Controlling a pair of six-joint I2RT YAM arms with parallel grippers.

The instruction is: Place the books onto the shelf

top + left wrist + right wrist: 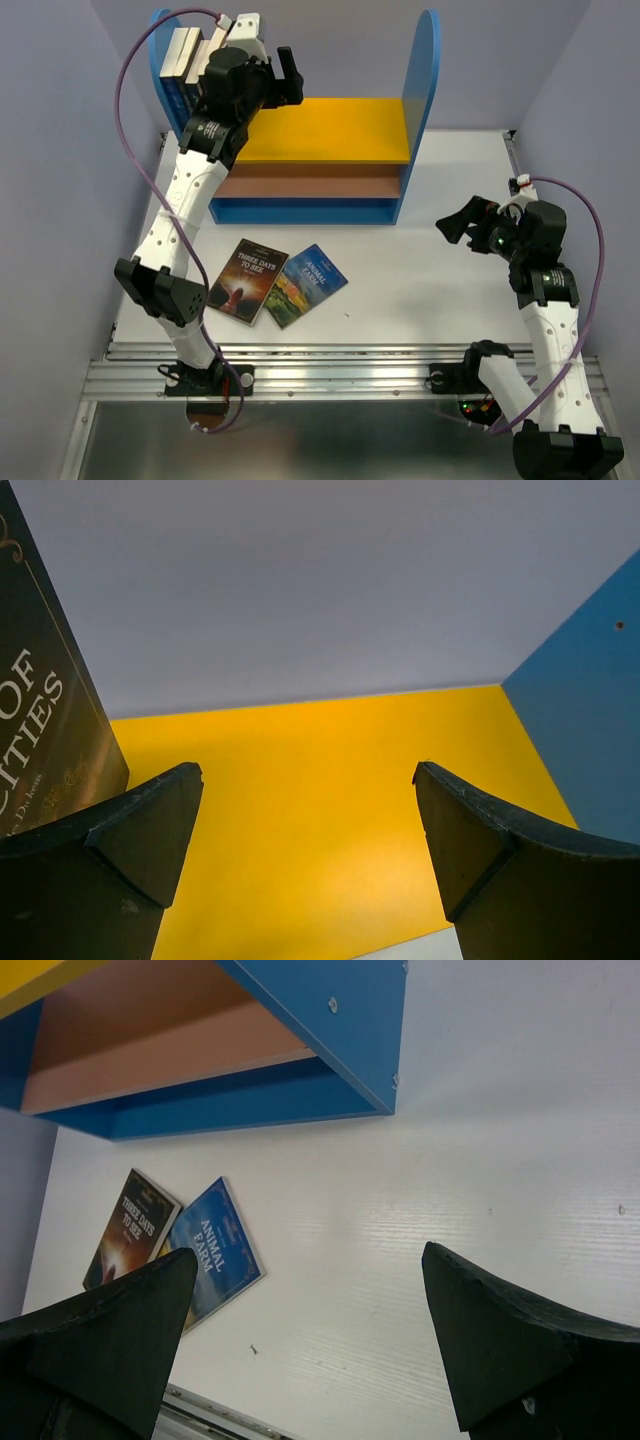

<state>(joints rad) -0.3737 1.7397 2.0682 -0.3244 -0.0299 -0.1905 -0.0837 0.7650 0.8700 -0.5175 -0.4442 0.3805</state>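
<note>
Yellow upper board (pixel 330 130) of the shelf (pixel 300 211) lies right under your left gripper (pixel 308 775), whose jaws stand wide with nothing between them. Just beside it, a row of books (pixel 190 55) stands upright against the blue side panel (pixel 158 50); the nearest cover reads A Tale of Two Cities (pixel 45 720). Two more lie flat on the white table (pixel 450 290) in front of the shelf, edges touching: Three Days to See (pixel 248 280) and Animal Farm (pixel 311 284). Your right gripper (pixel 310 1260) hangs over the table to the shelf's right, spread wide and empty.
</note>
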